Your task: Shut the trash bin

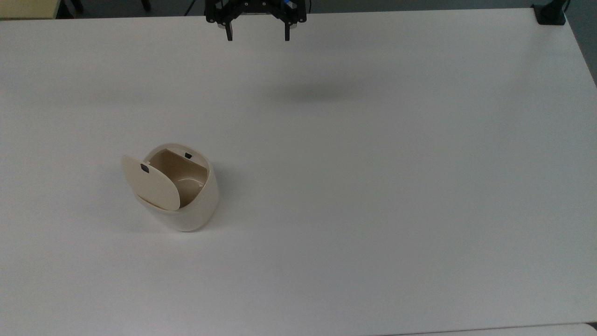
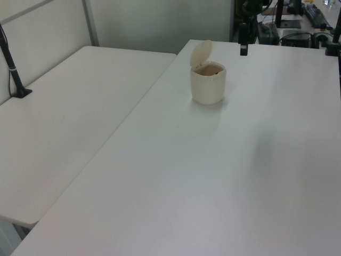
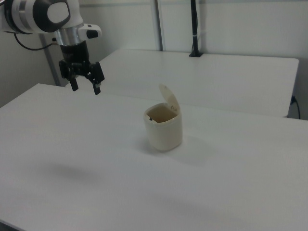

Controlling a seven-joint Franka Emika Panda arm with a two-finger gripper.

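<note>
bin: the small cream-beige plastic trash bin with the rounded tapering body (image 1: 186,196) sits on the white table (image 1: 373,186), in the top view's left half and a bit nearer than centre. In the right view it's about mid-table, well to the right of my arm.

lid: the rounded-square flat lid (image 1: 151,182) stands up off its hinge, tilted, on the top view's left side of the opening. I can see a small black latch tab (image 1: 145,168) near its free edge and a matching black bit on the far rim (image 1: 188,155). So, not closed yet.

gripper: my black two-finger gripper (image 1: 257,33) hangs in the air at the far edge of the top view, fingers spread wide, nothing between them. Well apart from the bin, nothing touched.

step: I reckon I'm at the approach, the whole job is ahead of me.

how I'd do it: come in high, get behind the lid on its outer face (the top view's left of it), then push it over the opening and down with one fingertip rather than trying to pinch it.

watch out: the bin looks light, so a sideways shove probably slides or tips it. I'd press mostly downward near the tab end until the latch meets the rim.
</note>
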